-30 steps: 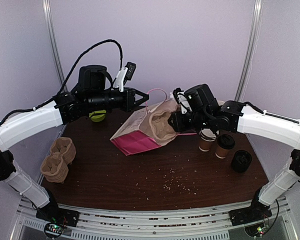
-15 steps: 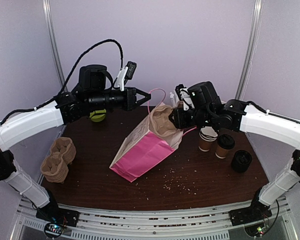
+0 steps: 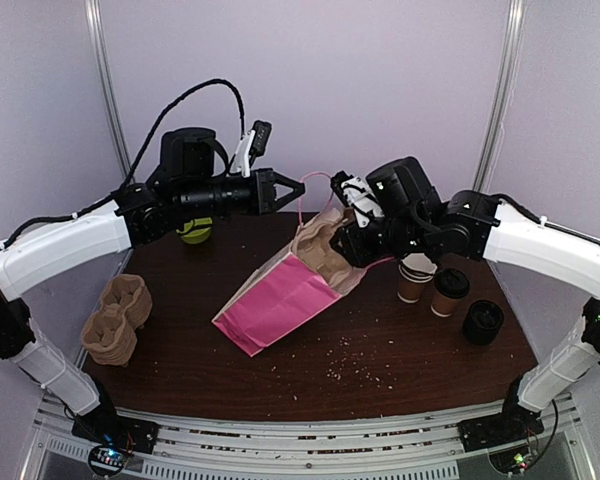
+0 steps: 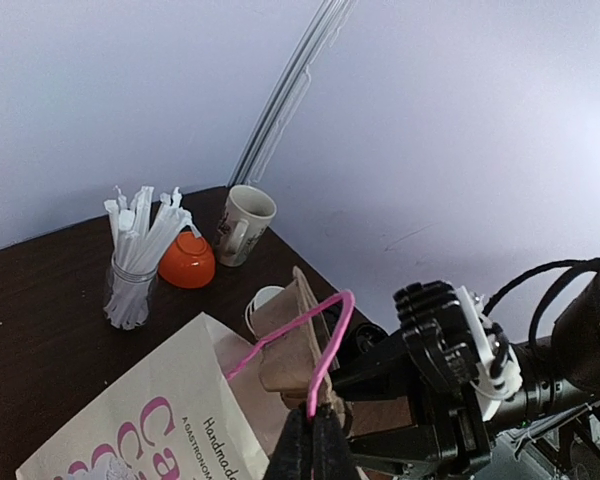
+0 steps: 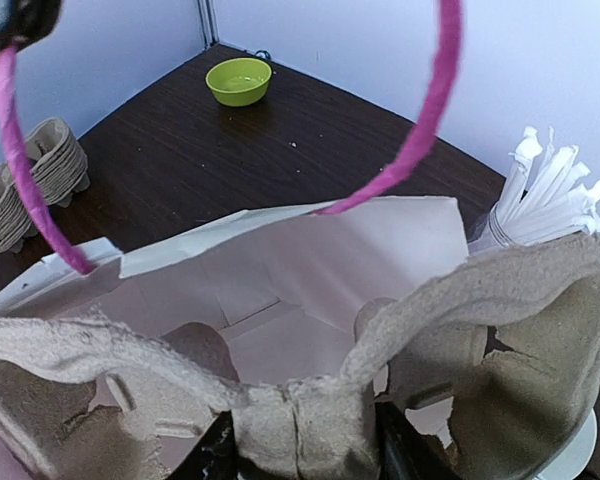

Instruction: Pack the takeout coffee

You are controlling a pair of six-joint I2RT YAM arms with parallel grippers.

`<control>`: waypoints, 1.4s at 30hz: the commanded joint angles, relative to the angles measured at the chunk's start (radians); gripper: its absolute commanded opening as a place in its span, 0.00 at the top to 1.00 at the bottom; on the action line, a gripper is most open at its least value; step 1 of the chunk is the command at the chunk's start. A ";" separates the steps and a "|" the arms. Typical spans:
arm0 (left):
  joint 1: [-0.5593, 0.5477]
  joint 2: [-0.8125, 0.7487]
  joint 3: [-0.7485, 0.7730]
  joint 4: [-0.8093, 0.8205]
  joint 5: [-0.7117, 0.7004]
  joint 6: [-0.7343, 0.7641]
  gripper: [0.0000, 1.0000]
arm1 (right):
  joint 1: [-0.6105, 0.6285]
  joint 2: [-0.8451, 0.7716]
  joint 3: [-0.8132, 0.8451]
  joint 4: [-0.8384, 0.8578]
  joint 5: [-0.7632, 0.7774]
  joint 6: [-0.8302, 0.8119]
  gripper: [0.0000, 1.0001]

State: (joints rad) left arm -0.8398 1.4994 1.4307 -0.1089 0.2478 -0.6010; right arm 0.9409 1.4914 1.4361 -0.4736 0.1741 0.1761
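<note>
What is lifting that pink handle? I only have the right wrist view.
Observer: The left claw, shut on the pink handle of the paper bag.
Operator: Where are the coffees?
Observer: A brown paper cup and a lidded cup stand on the table, right of the bag.
Operator: Is the bag upright?
Observer: No, it is tilted. Its bottom end hangs above the table, and its mouth is raised at the cardboard carrier held by the right claw.
</note>
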 commanded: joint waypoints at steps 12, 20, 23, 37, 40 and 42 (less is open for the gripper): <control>-0.018 -0.036 -0.043 0.204 0.047 -0.192 1.00 | 0.054 0.017 0.055 -0.050 0.017 -0.069 0.59; -0.027 -0.064 -0.153 0.279 -0.003 -0.268 1.00 | 0.058 -0.001 -0.011 0.016 -0.131 0.035 0.58; -0.027 -0.076 -0.204 0.329 -0.019 -0.316 1.00 | 0.059 -0.019 -0.064 0.067 -0.160 0.069 0.58; -0.101 -0.073 -0.215 0.525 -0.059 -0.492 1.00 | 0.058 -0.055 0.113 -0.222 -0.078 0.015 0.58; -0.118 -0.060 -0.215 0.565 -0.062 -0.526 1.00 | 0.058 -0.051 0.158 -0.304 -0.061 0.013 0.58; -0.130 -0.055 -0.228 0.593 -0.065 -0.540 1.00 | 0.058 -0.052 0.167 -0.330 -0.053 0.015 0.58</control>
State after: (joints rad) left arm -0.9493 1.4456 1.1969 0.3496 0.1978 -1.0874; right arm 0.9936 1.4593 1.5654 -0.6811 0.0811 0.2047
